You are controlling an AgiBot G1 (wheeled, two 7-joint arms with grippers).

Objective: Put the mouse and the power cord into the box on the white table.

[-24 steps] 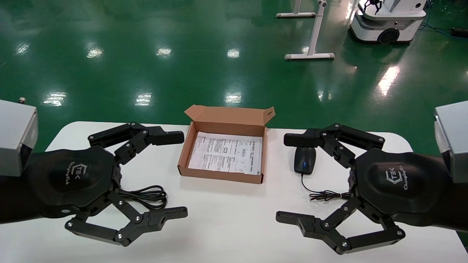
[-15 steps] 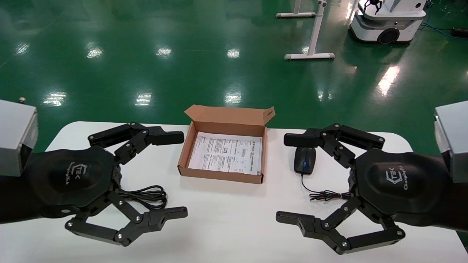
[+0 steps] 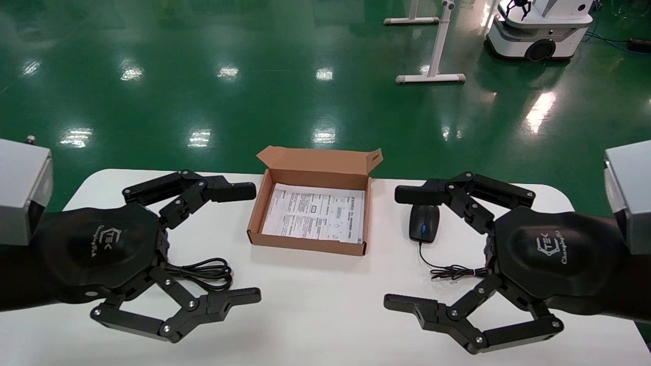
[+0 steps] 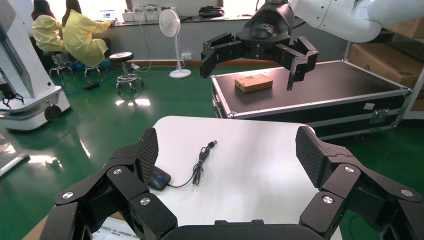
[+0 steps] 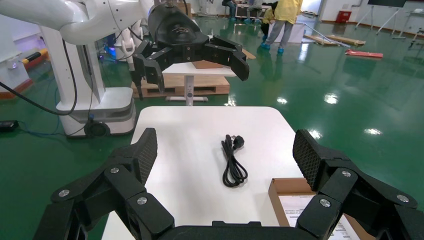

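Evidently nothing has been shifted across the last 0.8 s: the mouse [image 3: 424,223] is seen in the same spot on the table [image 3: 315,305], just right of the box [image 3: 311,210], partly under the far finger of the right gripper [image 3: 413,249], with its thin cable [image 3: 447,270] bunched toward the near side. The cord [image 3: 203,272] is likewise unchanged, coiled on the table to the left of the box and half hidden beneath the left gripper [image 3: 246,243]; in the right wrist view it is shown lying free in long loops [image 5: 233,162]. The box is open, its flap raised at the far side, and only the printed sheet [image 3: 315,212] is seen inside, so neither of the 2 items has yet been placed. Both grippers are held spread wide above the table and nothing is gripped by either; no contact with mouse or cord can be made out. From this stillness it is judged that the task stands at its very start, with a first reach, probably toward the nearer item under each arm, yet to be begun.
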